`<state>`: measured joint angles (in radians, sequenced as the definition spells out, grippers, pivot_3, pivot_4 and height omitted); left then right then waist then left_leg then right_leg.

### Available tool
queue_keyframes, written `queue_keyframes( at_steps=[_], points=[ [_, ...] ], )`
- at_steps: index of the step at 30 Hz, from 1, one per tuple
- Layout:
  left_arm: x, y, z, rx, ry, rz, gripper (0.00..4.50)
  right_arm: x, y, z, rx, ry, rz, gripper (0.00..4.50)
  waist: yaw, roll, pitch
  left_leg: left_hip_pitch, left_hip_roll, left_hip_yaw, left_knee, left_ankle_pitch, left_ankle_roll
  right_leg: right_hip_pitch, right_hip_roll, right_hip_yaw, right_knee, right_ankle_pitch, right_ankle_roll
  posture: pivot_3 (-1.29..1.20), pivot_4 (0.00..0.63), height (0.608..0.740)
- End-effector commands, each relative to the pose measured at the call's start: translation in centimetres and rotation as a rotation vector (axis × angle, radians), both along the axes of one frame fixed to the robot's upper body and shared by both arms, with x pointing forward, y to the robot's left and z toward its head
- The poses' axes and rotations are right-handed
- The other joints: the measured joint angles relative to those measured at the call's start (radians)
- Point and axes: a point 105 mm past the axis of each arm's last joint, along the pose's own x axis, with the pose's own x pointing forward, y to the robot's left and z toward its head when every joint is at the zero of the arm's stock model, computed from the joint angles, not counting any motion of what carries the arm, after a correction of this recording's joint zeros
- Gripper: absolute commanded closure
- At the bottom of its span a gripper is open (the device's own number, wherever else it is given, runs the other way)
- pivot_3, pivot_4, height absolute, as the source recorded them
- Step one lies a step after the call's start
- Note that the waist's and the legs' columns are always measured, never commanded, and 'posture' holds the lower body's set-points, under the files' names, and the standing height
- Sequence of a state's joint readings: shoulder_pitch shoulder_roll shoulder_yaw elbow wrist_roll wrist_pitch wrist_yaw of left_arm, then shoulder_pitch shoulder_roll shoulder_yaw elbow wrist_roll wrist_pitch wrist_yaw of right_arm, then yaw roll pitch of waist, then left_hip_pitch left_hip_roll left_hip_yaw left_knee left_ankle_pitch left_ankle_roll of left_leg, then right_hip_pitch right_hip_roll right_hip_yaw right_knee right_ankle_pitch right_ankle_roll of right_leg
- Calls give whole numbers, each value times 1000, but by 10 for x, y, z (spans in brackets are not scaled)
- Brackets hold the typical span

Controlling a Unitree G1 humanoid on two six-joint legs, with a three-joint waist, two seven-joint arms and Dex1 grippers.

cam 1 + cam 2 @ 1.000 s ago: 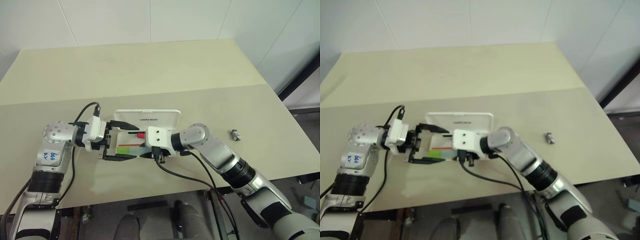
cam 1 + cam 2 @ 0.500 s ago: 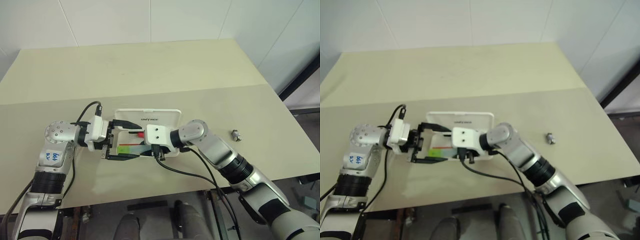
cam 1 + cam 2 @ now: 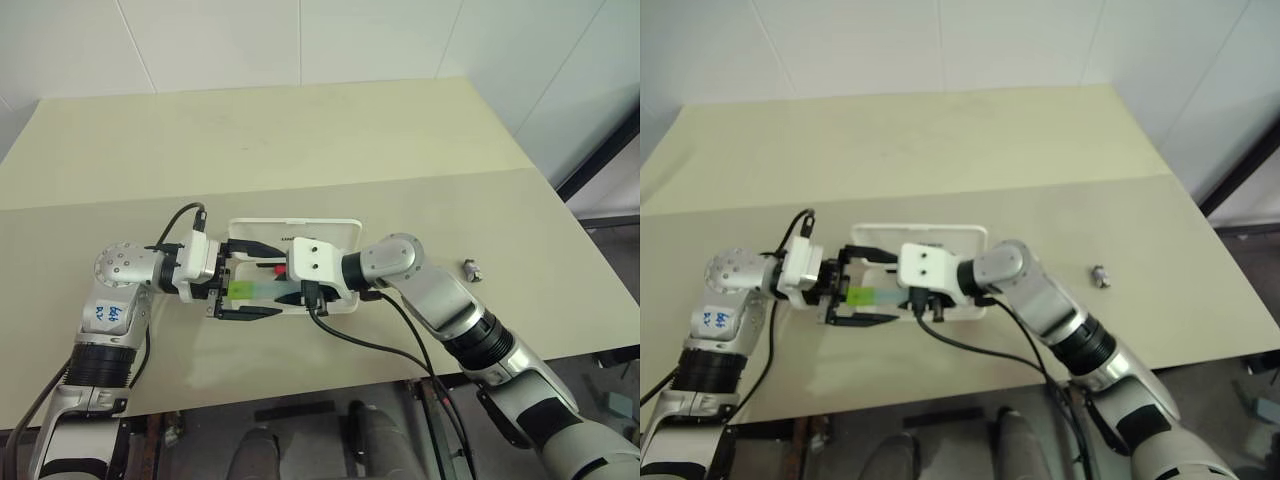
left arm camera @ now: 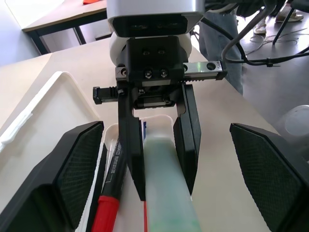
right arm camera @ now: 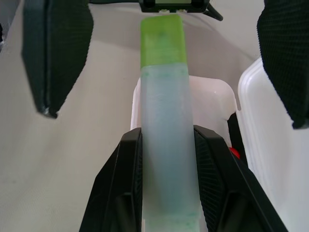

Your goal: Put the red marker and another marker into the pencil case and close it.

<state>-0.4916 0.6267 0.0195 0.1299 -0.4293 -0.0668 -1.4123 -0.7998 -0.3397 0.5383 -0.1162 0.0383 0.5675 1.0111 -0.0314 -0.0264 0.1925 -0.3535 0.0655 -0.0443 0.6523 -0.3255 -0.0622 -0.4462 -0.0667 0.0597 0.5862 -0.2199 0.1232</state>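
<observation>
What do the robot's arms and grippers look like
Both arms are silver-grey metal with black joint bands and white wrist blocks. Black cables loop from each wrist. The left arm carries a white sticker with blue handwriting. The left gripper and right gripper each have two black fingers with textured pads.

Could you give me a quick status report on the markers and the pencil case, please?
Right gripper shut on the green-capped marker, over the open pencil case. Left gripper open wide around its capped end. Red marker already inside. Nothing blocking.
</observation>
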Motion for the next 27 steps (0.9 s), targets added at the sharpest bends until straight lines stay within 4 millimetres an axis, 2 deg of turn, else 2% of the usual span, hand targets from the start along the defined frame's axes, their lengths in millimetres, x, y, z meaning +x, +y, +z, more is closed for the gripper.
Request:
queue_keyframes(
  at_steps=[1, 5, 13, 15, 22, 27],
  points=[
    [0, -4, 9, -20, -38, -18, 53, -5, 5, 16, 57, -34, 17, 3395, 0, 0, 0, 0, 0, 0, 0, 0, 0, 0, 0, 0, 0, 0, 0, 0, 150, 740],
    [0, -5, 9, -24, -39, -20, 53, -3, 9, 16, 64, -32, 10, 3395, 0, 0, 0, 0, 0, 0, 0, 0, 0, 0, 0, 0, 0, 0, 0, 0, 150, 740],
    [1, -7, 10, -35, -45, -17, 53, -1, 12, 13, 62, -34, 15, 601, 0, 0, 0, 0, 0, 0, 0, 0, 0, 0, 0, 0, 0, 0, 0, 0, 150, 740],
    [0, -7, 10, -36, -44, -18, 53, -2, 11, 14, 64, -34, 17, 26, 0, 0, 0, 0, 0, 0, 0, 0, 0, 0, 0, 0, 0, 0, 0, 0, 150, 740],
    [-1, -10, 10, -50, -41, -22, 53, -7, 7, 17, 65, -41, 20, 26, 0, 0, 0, 0, 0, 0, 0, 0, 0, 0, 0, 0, 0, 0, 0, 0, 150, 740],
    [-4, -13, 10, -59, -36, -42, 53, -18, -2, 21, 78, -30, 15, 26, 1, 0, 0, 0, 0, 0, 0, 0, 0, 0, 0, 0, -1, 0, 0, 0, 150, 740]
  ],
)
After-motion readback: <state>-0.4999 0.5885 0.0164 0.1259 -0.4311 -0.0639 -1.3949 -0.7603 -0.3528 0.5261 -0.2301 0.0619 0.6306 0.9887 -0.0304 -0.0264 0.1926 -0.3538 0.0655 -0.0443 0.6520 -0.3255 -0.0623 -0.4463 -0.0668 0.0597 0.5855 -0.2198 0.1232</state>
